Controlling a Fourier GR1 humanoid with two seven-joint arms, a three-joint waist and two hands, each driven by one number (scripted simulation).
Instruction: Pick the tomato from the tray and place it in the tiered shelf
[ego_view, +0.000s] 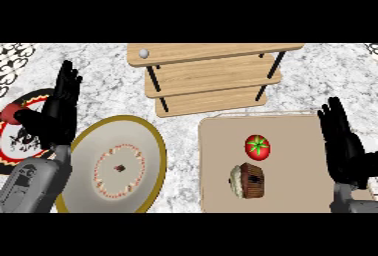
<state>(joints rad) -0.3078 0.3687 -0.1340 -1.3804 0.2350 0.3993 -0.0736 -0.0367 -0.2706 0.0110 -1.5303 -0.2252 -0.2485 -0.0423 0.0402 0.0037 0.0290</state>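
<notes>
Head view, step: right hand (341, 145) should swing inward and come down over the tomato (257, 147), clear of the muffin (248, 180) just below it.
Tomato: on the tray (221, 165), left of that hand, apart.
Tiered shelf (210, 75): beyond, up-left.
Right hand: fingers straight, holding nothing.
Left hand (59, 112): open, resting, far left.

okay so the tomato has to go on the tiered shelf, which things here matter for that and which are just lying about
Part of the job:
tomato, on the tray
tray
tiered shelf, behind the tray
right robot hand, open beside the tray

Just lying about:
muffin, on the tray just in front of the tomato
gold-rimmed plate
patterned plate at the left edge
left robot hand, open, resting
</notes>
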